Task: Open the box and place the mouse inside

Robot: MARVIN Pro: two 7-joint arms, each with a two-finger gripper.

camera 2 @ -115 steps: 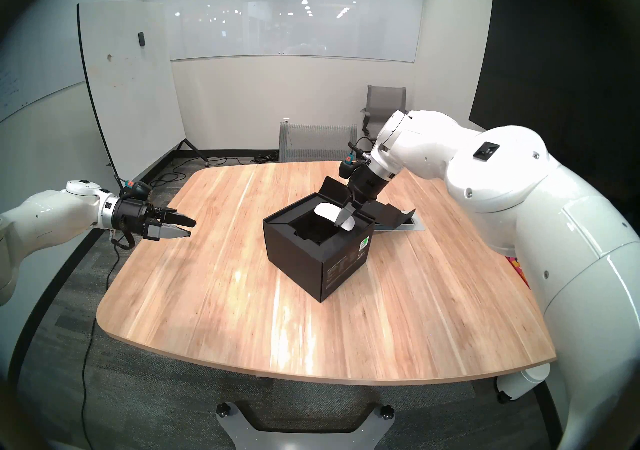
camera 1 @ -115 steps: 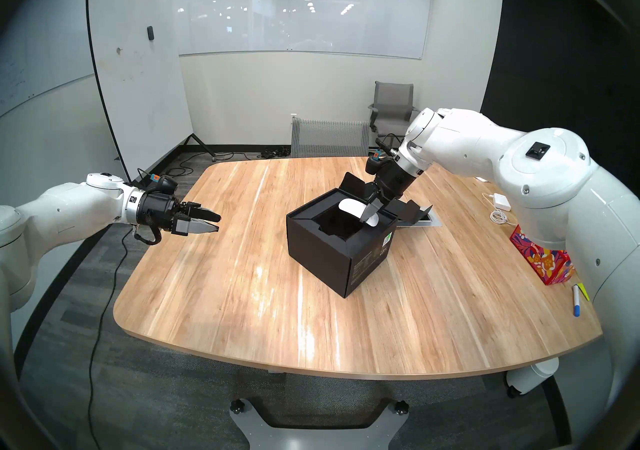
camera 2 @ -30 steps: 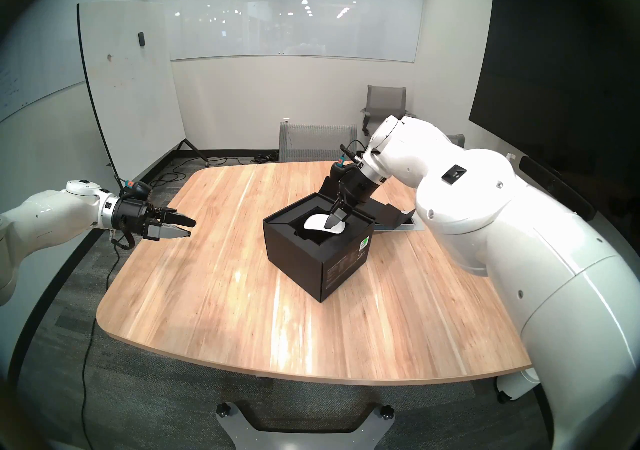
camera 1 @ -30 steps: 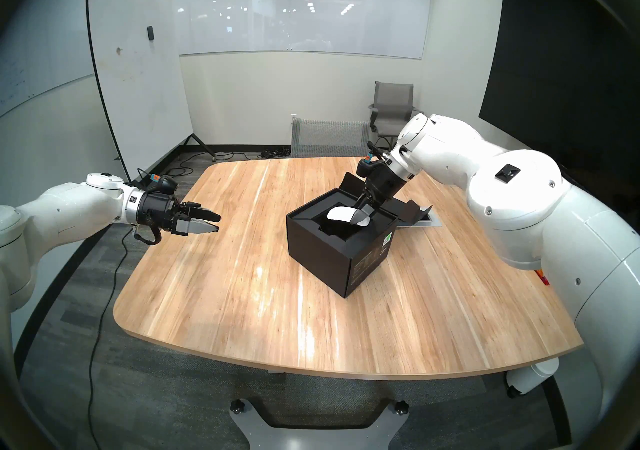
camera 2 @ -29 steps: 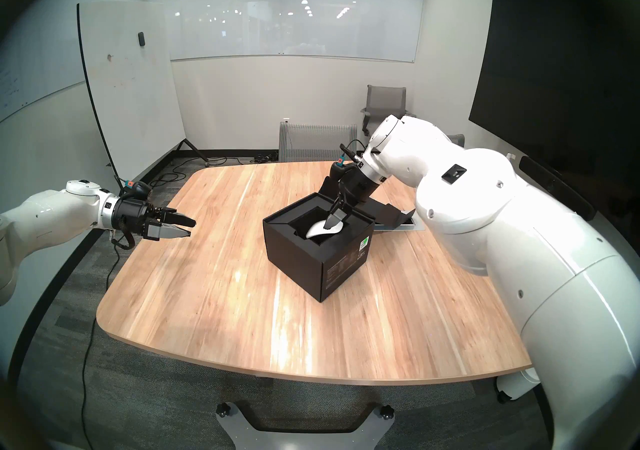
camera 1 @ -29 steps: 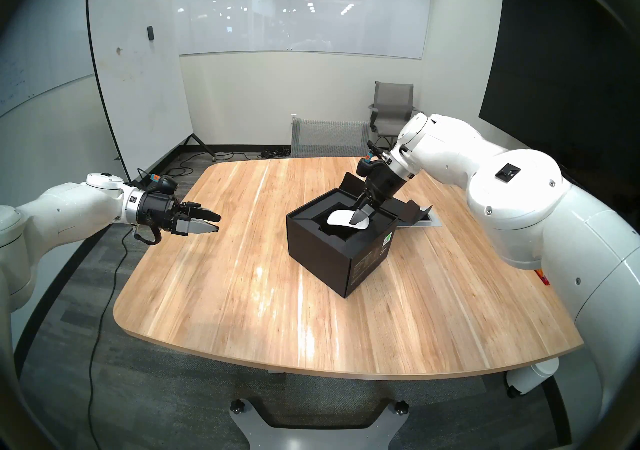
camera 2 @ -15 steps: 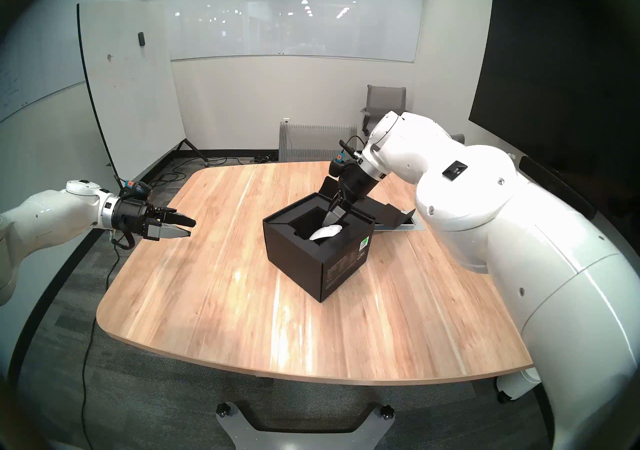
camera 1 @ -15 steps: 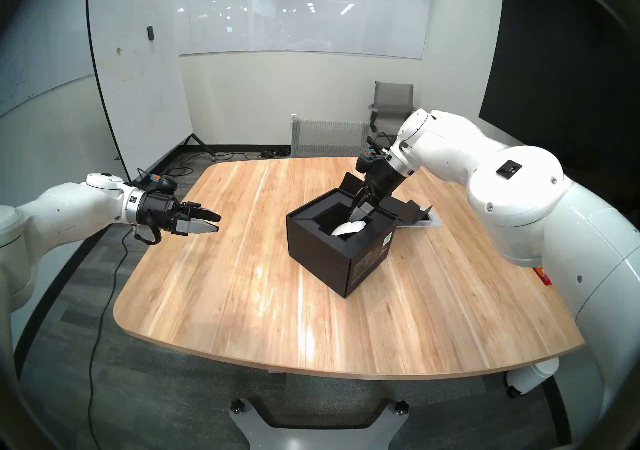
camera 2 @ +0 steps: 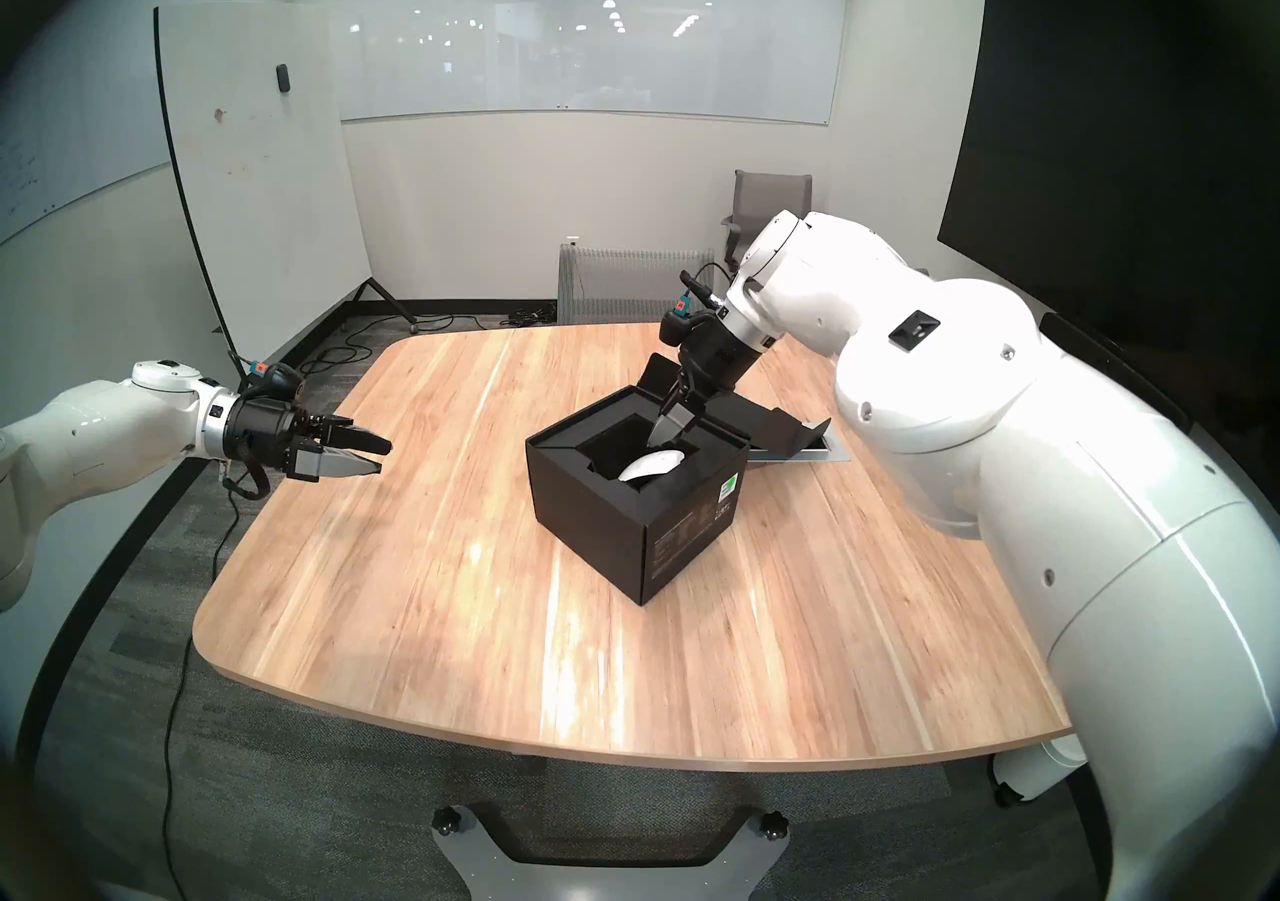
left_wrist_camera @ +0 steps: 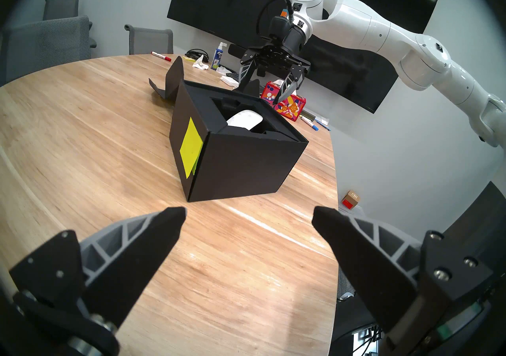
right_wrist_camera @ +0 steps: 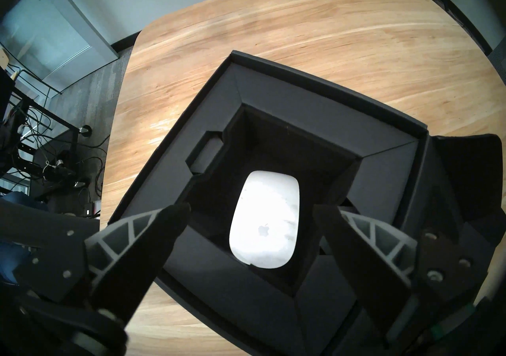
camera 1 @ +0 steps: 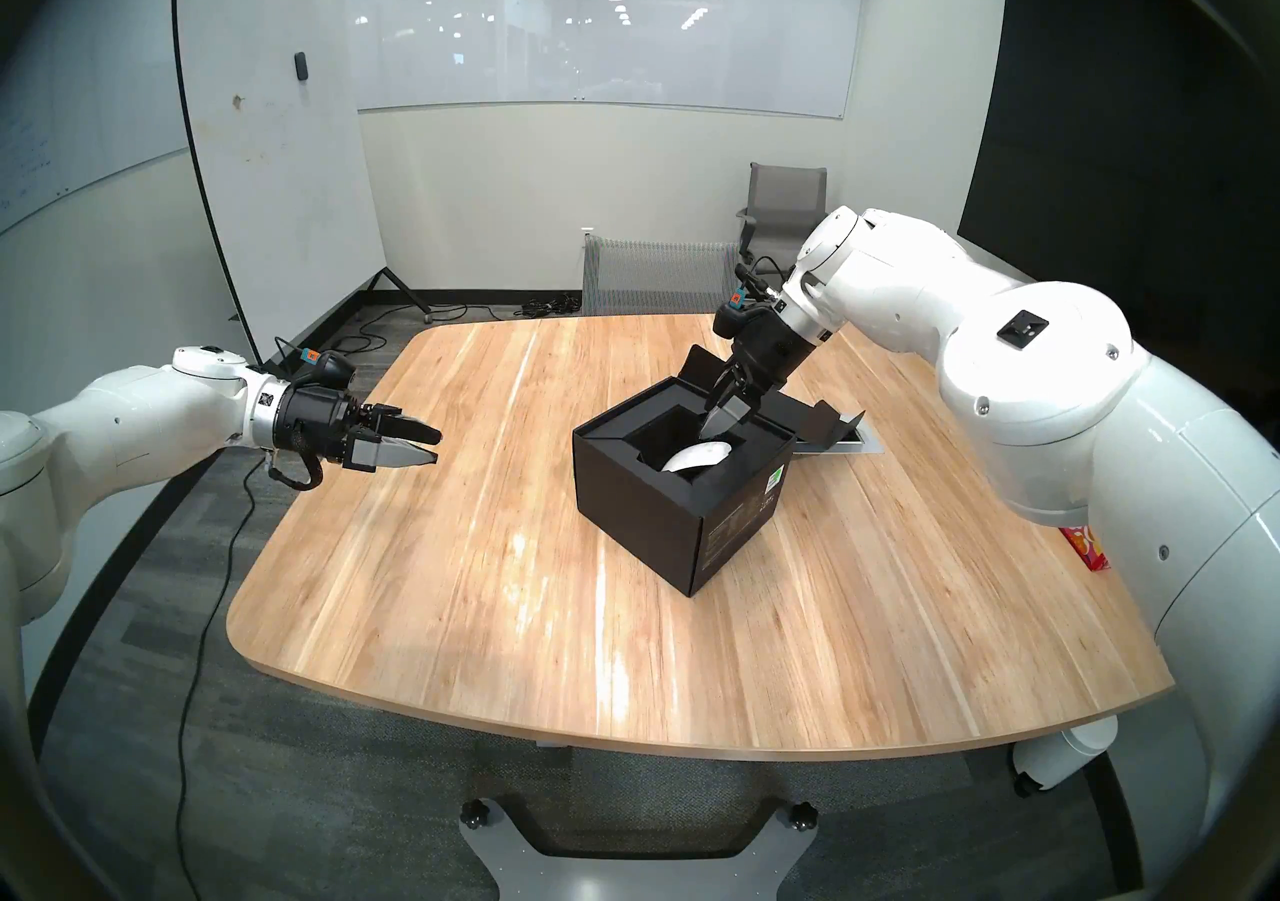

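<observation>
Plainly legible writing is scarce: the white mouse (right_wrist_camera: 265, 220) carries a grey apple logo on its back, and a spray bottle (left_wrist_camera: 218, 55) at the far end of the table (camera 1: 485, 567) shows part of the word "EXPO". The black box (camera 1: 682, 497) has a yellow-green sticky note (left_wrist_camera: 190, 146) on one side and a small green-and-white label (camera 1: 776, 478) on another; its fine print is too small to read.

The mouse lies in the black recess inside the box, logo up, one end resting on the recess edge — tilted, not flat. The lid (camera 1: 821, 425) is folded back onto the table behind the box.

The right gripper (right_wrist_camera: 250, 211) hangs just above the opening, fingers spread wide on either side of the mouse and holding nothing. The left gripper (left_wrist_camera: 247, 215) hovers over the table's left edge, well apart from the box, fingers wide apart and empty, with bare wood between it and the box.

Beyond the box sit a red floral tissue box (left_wrist_camera: 286, 103), a red-capped marker (left_wrist_camera: 161, 56), a blue-capped marker (left_wrist_camera: 309, 122) and crumpled tissue (left_wrist_camera: 200, 63) — all clear of the grippers. Grey chairs (camera 1: 786, 213) stand at the far side.
</observation>
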